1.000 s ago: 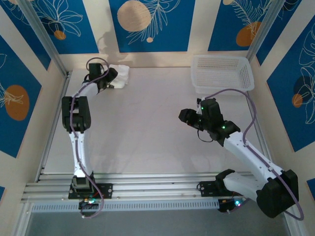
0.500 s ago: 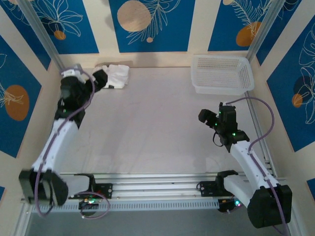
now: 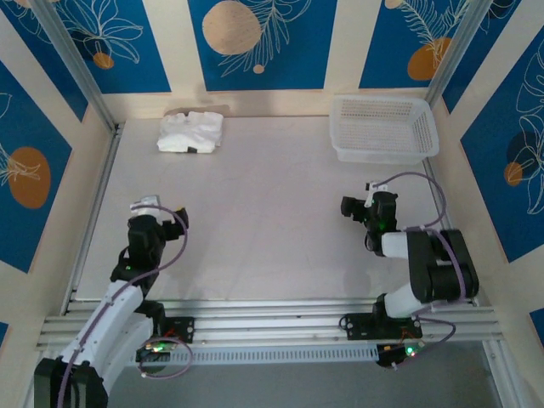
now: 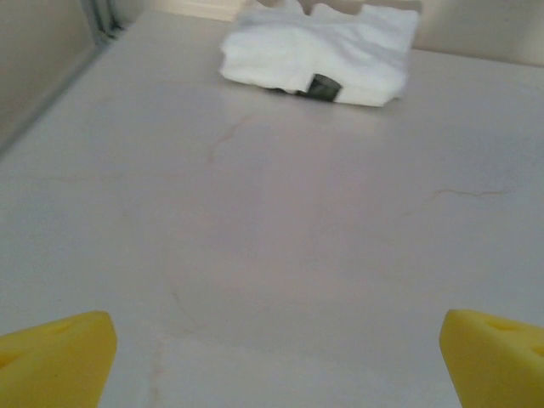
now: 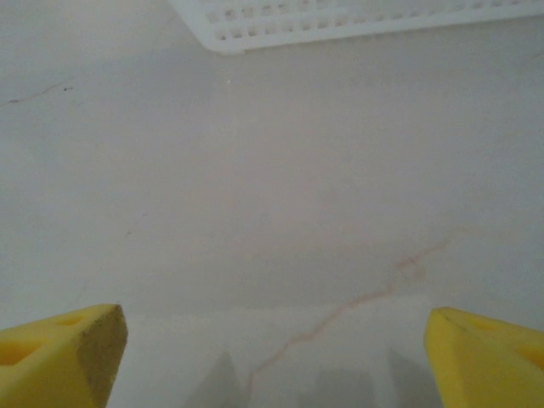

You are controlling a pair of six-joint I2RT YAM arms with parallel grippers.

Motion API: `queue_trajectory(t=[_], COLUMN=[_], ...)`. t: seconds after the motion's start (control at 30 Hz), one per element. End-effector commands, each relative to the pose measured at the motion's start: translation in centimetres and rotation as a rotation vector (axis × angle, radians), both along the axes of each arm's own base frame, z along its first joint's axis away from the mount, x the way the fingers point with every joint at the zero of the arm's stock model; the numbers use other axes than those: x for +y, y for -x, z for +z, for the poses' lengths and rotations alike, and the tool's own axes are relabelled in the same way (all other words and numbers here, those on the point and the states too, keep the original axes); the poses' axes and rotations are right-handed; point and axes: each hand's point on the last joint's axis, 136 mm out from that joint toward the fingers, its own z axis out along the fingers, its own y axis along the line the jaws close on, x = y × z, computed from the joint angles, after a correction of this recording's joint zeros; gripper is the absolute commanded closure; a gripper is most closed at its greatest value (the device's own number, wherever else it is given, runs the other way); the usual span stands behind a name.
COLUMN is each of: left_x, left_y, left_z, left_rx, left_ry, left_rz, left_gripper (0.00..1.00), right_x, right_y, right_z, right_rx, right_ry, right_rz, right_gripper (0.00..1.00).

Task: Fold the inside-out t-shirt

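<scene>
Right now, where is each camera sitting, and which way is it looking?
Top camera: above and behind the arms, looking down on table, t-shirt, basket; left hand and right hand show.
Left wrist: low over the table, facing the t-shirt; its yellow fingers show.
Right wrist: low, facing the basket; its yellow fingers show.
Top and left wrist share the t-shirt.

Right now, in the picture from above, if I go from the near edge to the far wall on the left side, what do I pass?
left arm's base → left tool, open → t-shirt, a folded white bundle by the far wall
</scene>
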Motion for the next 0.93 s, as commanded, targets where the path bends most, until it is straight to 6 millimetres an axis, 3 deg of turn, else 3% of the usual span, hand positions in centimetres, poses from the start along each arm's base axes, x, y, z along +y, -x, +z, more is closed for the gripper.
queue_trajectory(t=[0.0, 0.1, 0.17, 0.23, 0.3, 0.33, 0.57, 0.9], left_x=[1.0, -0.3, 0.5, 1.1, 0.3, -0.6, -0.3, -1.5], left_y=[-1.9, -4.4, -6.3, -8.3, -9.9, -10.2, -9.9, -10.2], left_z=[1.8, 0.4, -0.8, -2.7, -5.5, -5.5, -5.6, -5.8], left_rx=[-0.108, -0.108, -0.098, -0.072, -0.007, -0.036, -0.024, -0.005], left_ry=[-0.142, -0.192, -0.198, -0.176, -0.151, -0.154, -0.141, -0.145], left_rz=[0.032, -0.045, -0.006, 0.002, -0.075, -0.127, -0.118, -0.189], left_gripper=[0.02, 0.03, 0.02, 0.02, 0.03, 0.02, 0.01, 0.01], right_x=[0.2, -0.1, 0.3, 0.2, 0.1, 0.1, 0.1, -0.3], right_y=[-1.8, -1.9, -2.1, -2.1, -2.1, -2.1, -2.1, -2.0], right_z=[4.6, 4.4, 4.3, 4.3, 4.2, 4.2, 4.2, 4.4], right_rx=[-0.229, -0.192, -0.201, -0.198, -0.191, -0.192, -0.190, -0.193], right_ry=[-0.027, -0.014, 0.039, 0.043, 0.037, 0.038, 0.037, 0.052], right_rz=[0.067, 0.036, 0.025, 0.020, 0.018, 0.020, 0.020, -0.022], right_gripper=[0.00, 0.01, 0.01, 0.01, 0.01, 0.01, 0.01, 0.01])
